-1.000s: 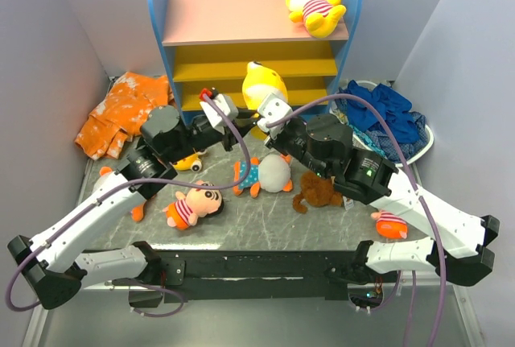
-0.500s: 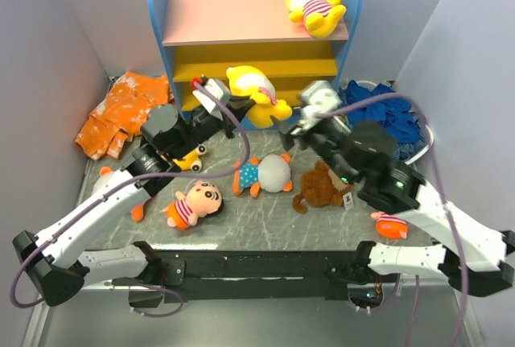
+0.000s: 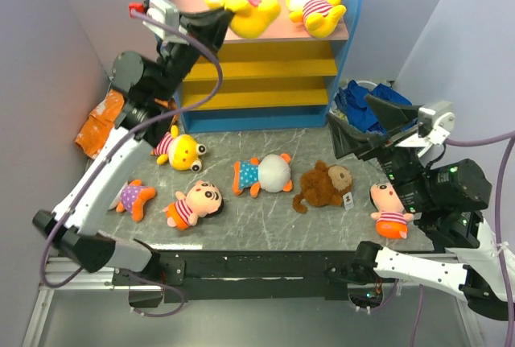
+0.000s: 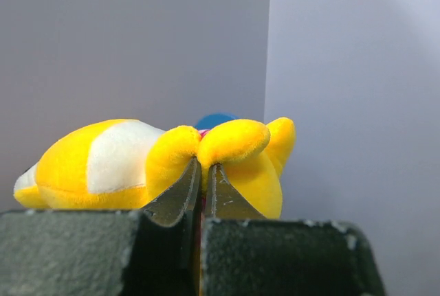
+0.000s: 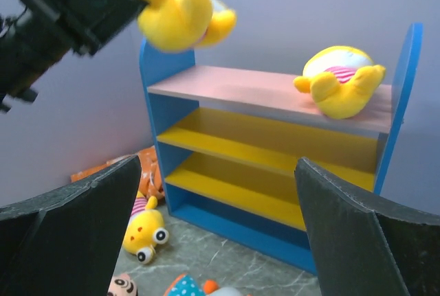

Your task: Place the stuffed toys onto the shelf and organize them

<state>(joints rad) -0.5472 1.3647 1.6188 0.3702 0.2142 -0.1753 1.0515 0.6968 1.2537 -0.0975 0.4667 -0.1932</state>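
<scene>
At about 2 o'clock, high above the table, the right gripper (image 3: 372, 124) stands spread wide with nothing in it, well clear of the work. Six toys lie across the middle of the table, not yet shelved, among them the brown monkey (image 3: 322, 186) and the dotted-shirt doll (image 3: 261, 175).

At 12 o'clock is the shelf (image 3: 257, 69). The left gripper (image 3: 221, 17) is pinched tight on one limb of a yellow toy (image 3: 241, 1), which hangs above the left part of the pink top board (image 3: 286, 29). A second yellow toy (image 3: 315, 5) sits on that board, to the 3 o'clock side of the held one.

The right wrist view shows the held toy well above the board and close to its left end — so it probably wants carrying a little toward 3 o'clock first. Then it should go down until the body bears on the board. Letting go low should stop the rounded plush rolling off the front edge. The gripper can then lift straight up, keeping off the blue side panel (image 3: 158, 9).
</scene>
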